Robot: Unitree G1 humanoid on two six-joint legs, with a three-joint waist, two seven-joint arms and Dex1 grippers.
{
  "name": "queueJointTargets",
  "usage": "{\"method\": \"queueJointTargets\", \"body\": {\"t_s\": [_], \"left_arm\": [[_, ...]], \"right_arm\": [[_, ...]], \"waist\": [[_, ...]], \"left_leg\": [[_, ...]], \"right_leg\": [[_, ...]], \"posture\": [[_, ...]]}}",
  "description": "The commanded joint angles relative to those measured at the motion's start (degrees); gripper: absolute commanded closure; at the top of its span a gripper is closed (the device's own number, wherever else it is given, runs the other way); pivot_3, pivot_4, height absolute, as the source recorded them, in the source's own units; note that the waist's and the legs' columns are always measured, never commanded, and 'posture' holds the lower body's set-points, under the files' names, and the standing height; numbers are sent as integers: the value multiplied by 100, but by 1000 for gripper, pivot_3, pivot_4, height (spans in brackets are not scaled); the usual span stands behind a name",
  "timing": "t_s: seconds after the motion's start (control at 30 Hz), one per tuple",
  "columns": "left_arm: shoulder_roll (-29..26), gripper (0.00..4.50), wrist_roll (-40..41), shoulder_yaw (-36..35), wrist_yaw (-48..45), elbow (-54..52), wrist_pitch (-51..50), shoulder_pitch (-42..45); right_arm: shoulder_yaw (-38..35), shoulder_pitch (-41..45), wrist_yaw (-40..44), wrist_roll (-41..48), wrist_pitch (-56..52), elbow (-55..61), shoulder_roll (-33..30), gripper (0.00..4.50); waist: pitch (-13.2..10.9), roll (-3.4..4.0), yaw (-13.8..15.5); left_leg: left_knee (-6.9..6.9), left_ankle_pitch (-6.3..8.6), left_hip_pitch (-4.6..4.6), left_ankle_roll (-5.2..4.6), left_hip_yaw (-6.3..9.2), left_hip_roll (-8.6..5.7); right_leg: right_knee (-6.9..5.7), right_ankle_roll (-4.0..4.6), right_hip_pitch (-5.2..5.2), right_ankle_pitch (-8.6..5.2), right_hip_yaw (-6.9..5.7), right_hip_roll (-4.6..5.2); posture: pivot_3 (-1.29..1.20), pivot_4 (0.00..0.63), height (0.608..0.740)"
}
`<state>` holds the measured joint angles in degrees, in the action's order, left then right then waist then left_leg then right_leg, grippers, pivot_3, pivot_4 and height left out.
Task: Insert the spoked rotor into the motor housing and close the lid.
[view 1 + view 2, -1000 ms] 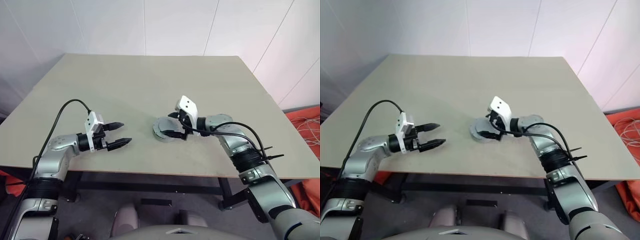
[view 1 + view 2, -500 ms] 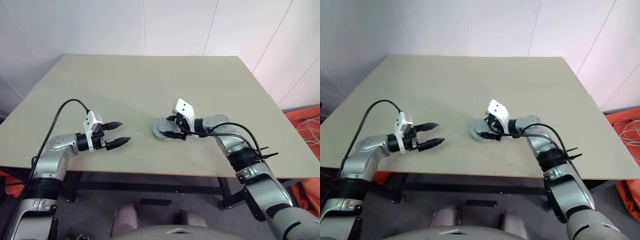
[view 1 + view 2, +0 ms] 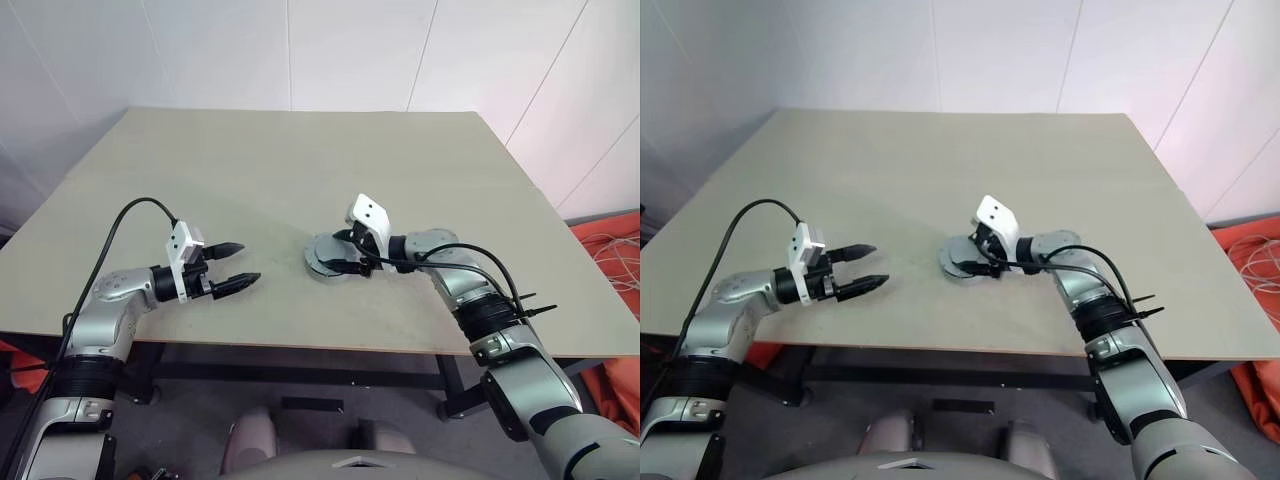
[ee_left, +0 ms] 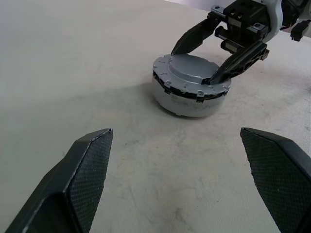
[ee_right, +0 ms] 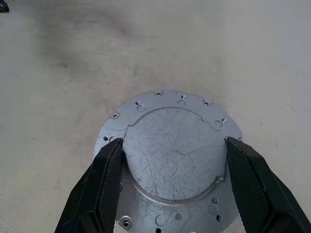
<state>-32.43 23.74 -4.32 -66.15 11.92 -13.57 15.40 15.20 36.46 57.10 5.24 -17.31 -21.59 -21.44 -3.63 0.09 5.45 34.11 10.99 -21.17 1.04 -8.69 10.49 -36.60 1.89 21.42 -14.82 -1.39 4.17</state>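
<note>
Beige tabletop before white panelled wall, orange cloth beside.

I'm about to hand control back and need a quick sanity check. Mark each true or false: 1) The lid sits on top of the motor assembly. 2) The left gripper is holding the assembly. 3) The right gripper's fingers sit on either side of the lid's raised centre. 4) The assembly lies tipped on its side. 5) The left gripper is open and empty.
1) True: the lid caps the motor assembly on the table.
2) False: the left gripper is apart from it, over bare table.
3) True: the right gripper straddles the raised centre.
4) False: it stands flat, lid up.
5) True.
</note>
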Motion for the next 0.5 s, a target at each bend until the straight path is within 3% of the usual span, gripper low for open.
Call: {"method": "queueJointTargets", "body": {"t_s": [0.03, 0.5], "left_arm": [[-18, 0, 88, -86, 13, -154, 60, 120], [-2, 0, 88, -72, 57, -186, 36, 127]], "right_arm": [[-187, 66, -66, 100, 3, 310, -9, 1305], [62, -75, -89, -172, 84, 161, -64, 1305]], "waist": [[0, 0, 1], [0, 0, 3]], "left_leg": [[-1, 0, -1, 0, 0, 0], [-3, -1, -5, 1, -1, 0]], "right_leg": [[1, 0, 1, 0, 0, 0], [3, 1, 6, -1, 0, 0]], "posture": [[0, 0, 740], [0, 0, 740]]}}
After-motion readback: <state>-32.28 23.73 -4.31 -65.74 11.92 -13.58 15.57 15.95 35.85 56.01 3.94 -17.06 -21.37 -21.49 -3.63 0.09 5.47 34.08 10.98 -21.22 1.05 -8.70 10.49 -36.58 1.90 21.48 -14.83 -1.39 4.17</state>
